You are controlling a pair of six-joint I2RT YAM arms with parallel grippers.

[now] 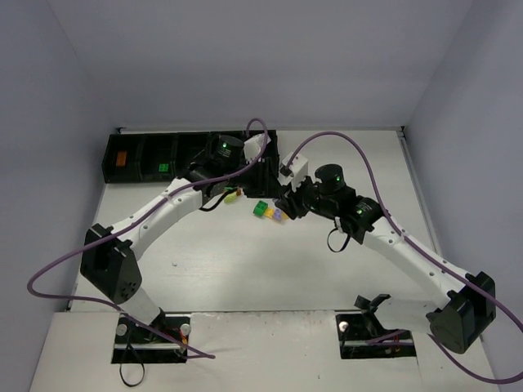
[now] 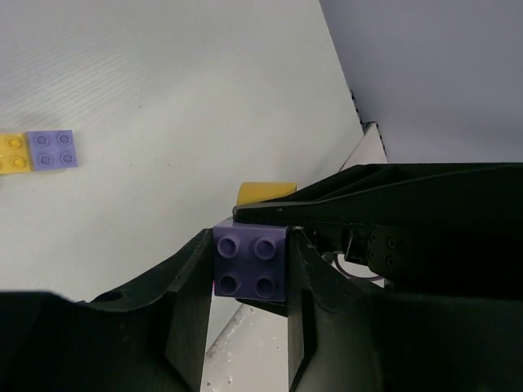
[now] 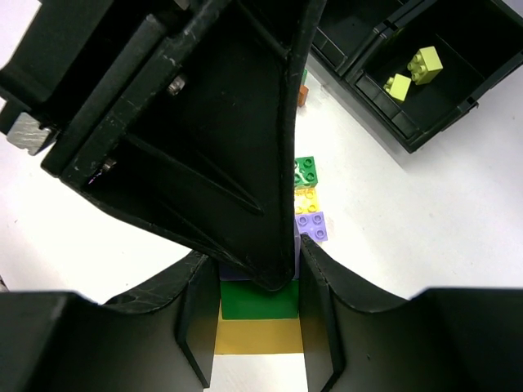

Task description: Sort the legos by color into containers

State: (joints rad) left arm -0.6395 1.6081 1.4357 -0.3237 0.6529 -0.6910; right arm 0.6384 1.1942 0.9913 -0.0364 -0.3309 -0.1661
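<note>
- Left wrist: clamps the left gripper [image 2: 248,279] on a small lilac studded plastic brick [image 2: 250,263].
- Right wrist: shows a dark green plastic brick [image 3: 260,300] between the fingers of the opening right gripper [image 3: 260,273], an ochre-yellow block [image 3: 258,336] touching it.
- Top: shows loose small bricks [image 1: 268,211] on the white table [image 1: 245,273], near the row of black plastic bins [image 1: 140,153].

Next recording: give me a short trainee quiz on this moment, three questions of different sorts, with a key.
1. True or false: the left gripper is shut on a lilac brick.
2. In the right wrist view, the two bricks lying in the bin are: A lime, B orange, C lilac.
3. Fill in: the right gripper is opening around a ____ brick, with a mustard-yellow brick below it in that view.
Key: 1 true; 2 A, lime bricks; 3 green brick.
</note>
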